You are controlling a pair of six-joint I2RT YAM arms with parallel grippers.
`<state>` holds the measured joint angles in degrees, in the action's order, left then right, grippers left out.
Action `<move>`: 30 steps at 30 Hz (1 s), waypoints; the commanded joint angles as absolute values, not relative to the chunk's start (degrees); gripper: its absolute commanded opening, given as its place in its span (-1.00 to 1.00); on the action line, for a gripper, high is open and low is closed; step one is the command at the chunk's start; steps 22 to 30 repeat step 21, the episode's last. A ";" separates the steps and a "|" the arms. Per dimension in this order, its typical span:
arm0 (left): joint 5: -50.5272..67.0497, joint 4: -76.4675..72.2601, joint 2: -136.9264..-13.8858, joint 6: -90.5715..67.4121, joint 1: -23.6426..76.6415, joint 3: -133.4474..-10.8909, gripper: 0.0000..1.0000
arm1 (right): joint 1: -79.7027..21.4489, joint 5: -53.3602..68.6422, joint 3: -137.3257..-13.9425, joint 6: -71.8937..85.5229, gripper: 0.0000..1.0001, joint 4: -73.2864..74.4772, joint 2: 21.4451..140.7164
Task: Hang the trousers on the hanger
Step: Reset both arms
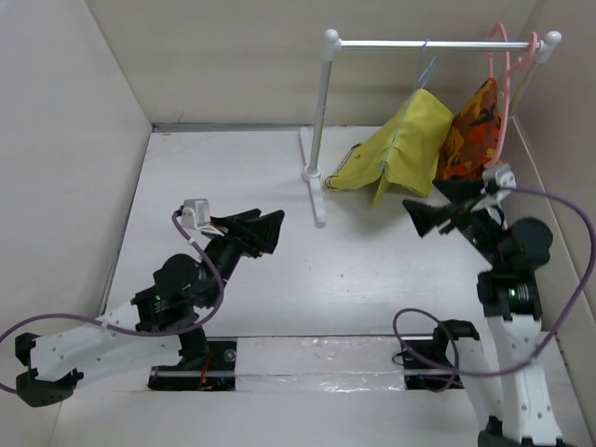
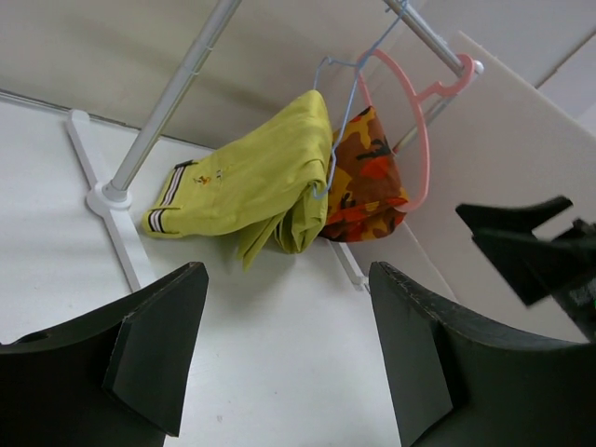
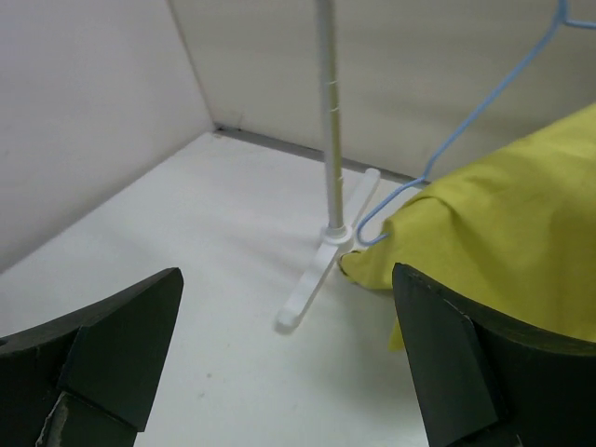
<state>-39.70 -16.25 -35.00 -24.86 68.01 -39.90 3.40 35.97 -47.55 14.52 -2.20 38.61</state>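
- Clothes rack is standing at the table's far right, carrying two hangers on its rail.
- Trousers are hanging folded over the hanger, long axis slanting down-left, striped waistband end pointing at the rack's foot.
- Camouflage garment is hanging on the pink hanger, touching the trousers.
- Left gripper and right gripper are both gaping wide, gripping nothing.

I have the left arm, white links with black joints, lying low and reaching forward and to the right from its base. The black two-finger left gripper at its end points toward the far right, jaws spread wide. The right arm stands more upright, bent at the elbow. The black right gripper faces the far left, jaws likewise wide apart. Both grippers are well apart from each other.
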 commanded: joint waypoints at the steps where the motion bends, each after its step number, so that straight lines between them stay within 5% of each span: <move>1: -38.15 -13.28 -29.38 -26.45 67.76 -40.61 0.37 | 0.36 35.33 -43.69 4.84 1.00 8.59 27.19; 9: -38.41 -9.41 -19.95 -29.79 67.76 -34.45 0.41 | -0.53 37.45 -36.57 1.76 1.00 22.05 6.17; 30: -36.91 -7.82 -25.49 -30.15 67.76 -37.00 0.43 | -0.53 38.32 -39.64 -2.63 1.00 24.26 8.44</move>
